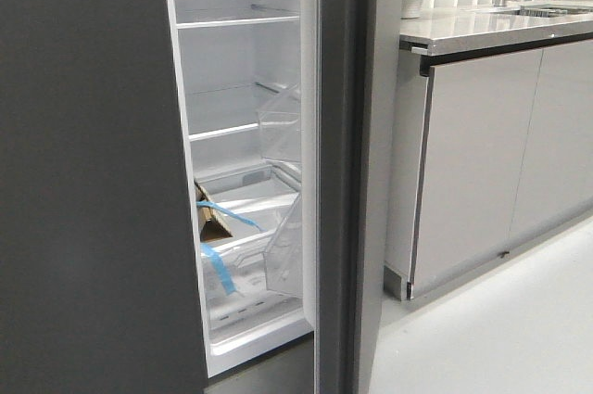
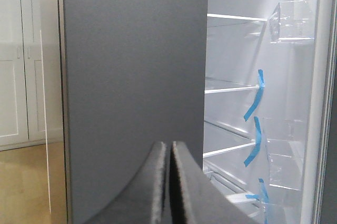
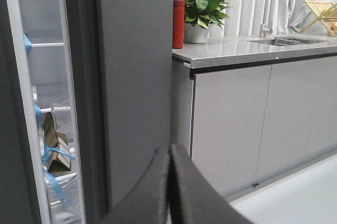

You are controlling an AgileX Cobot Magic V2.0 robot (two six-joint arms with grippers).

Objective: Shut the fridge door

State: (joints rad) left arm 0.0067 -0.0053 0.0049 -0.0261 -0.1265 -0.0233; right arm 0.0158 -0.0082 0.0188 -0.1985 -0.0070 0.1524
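The fridge door (image 1: 343, 181) stands ajar and is seen nearly edge-on. Its outside is dark grey, and its white lining carries clear bins (image 1: 281, 125). It also shows in the right wrist view (image 3: 137, 76) with its white seal (image 3: 68, 103), and its lining shows in the left wrist view (image 2: 310, 129). My right gripper (image 3: 169, 150) is shut and empty, close in front of the door's dark outer face. My left gripper (image 2: 169, 147) is shut and empty, in front of the matching closed door (image 2: 131, 76). Neither gripper shows in the front view.
The matching closed door (image 1: 93, 181) fills the left. The open fridge holds shelves, blue tape and a cardboard box (image 1: 211, 222). Right of the fridge are pale grey cabinet doors (image 1: 482, 162) under a counter (image 1: 491, 32), with a plant (image 3: 200, 5), a red cup (image 3: 178, 23) and a tap (image 3: 271, 2).
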